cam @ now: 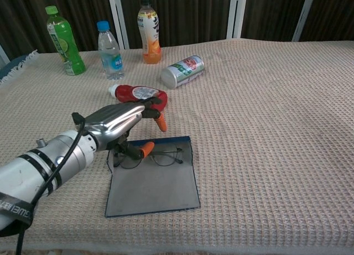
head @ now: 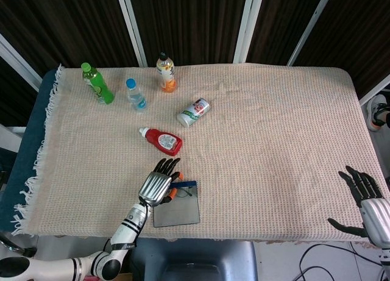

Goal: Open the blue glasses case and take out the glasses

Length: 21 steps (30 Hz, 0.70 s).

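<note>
The left hand (cam: pixel 124 119) hovers over the far left corner of the flat blue glasses case (cam: pixel 153 183), fingers spread and holding nothing. The thin wire-framed glasses (cam: pixel 157 155) lie on the opened case near the table's front edge. Just beyond lies a red ketchup bottle (cam: pixel 138 95), then a tipped silver can (cam: pixel 182 71) and 3 upright bottles: green (cam: pixel 64 41), clear blue-capped (cam: pixel 110 51) and orange (cam: pixel 149 31). Only the head view shows the right hand (head: pixel 368 203), open and empty, off the table's right corner.
</note>
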Tool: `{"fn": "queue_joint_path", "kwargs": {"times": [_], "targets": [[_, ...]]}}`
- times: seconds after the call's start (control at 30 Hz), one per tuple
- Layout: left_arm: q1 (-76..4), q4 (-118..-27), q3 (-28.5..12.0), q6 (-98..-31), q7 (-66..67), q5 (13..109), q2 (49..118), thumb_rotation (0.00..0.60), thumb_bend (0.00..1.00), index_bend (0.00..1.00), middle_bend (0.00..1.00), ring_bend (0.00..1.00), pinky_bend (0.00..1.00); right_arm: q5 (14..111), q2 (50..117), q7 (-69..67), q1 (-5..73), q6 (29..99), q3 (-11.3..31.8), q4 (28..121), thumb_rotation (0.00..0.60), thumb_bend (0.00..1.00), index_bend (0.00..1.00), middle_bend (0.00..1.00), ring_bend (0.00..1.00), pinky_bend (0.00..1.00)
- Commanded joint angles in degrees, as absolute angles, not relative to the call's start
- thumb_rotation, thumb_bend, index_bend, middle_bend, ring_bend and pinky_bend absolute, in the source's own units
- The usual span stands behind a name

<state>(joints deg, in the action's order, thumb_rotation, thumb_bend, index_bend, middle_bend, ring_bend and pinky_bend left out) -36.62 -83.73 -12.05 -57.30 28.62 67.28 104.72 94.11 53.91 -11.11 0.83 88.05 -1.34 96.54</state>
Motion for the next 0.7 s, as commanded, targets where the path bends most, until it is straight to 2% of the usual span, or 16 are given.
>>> {"fn": "queue_joint_path", "kwargs": {"times": [0.03, 0.27, 0.7], "targets": [[-37.3, -86.1, -12.1, -57.0, 32.2, 63.7, 103.9, 0.600, 0.45, 0.34, 0.00, 0.00, 0.00, 94.2, 53.9, -11.1, 0.8, 88.0, -1.4, 96.5, 0.600, 0.15, 0.00, 0.00, 0.00, 0.03], [-38.4, -87.7, -11.4, -58.5, 37.6, 59.7, 103.8, 0.600, 0.46, 0.35, 0.00, 0.00, 0.00, 94.4, 53.9, -11.1, 0.9, 88.0, -1.5, 96.5, 0.600, 0.15, 0.00, 0.00, 0.00, 0.03], [-39.9, -87.5, -10.8, -60.1, 39.2, 57.0, 104.2, 0.600, 0.47, 0.38, 0.00, 0.00, 0.00, 94.6, 53.8, -11.6, 0.7, 88.4, -1.6, 96.4, 0.600, 0.15, 0.00, 0.00, 0.00, 0.03]]}}
